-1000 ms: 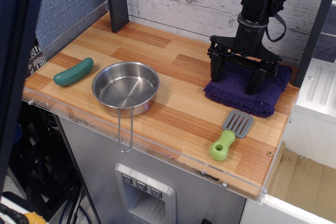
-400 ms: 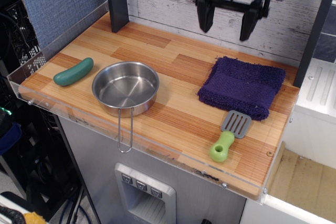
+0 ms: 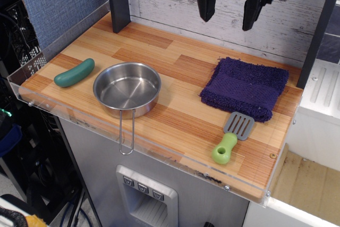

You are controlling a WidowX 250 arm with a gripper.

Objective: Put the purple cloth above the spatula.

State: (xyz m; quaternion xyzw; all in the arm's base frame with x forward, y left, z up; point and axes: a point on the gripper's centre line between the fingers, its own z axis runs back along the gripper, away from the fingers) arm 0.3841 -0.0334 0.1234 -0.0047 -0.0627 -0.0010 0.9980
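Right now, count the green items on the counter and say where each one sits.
2. The green cucumber toy lies at the left edge beside the steel pan; the spatula, green-handled, lies front right, just below the purple cloth.

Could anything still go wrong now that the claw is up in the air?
Not much, probably. The gripper hangs open, high above the cloth, which lies just behind the spatula. If the arm swung low, it might drag the cloth away again. The cloth's front edge nearly touches the spatula blade, so a nudge could shift it. The spatula handle lies near the counter edge.

Dark purple cloth [image 3: 245,87]; grey-bladed, lime-handled spatula [image 3: 232,137].
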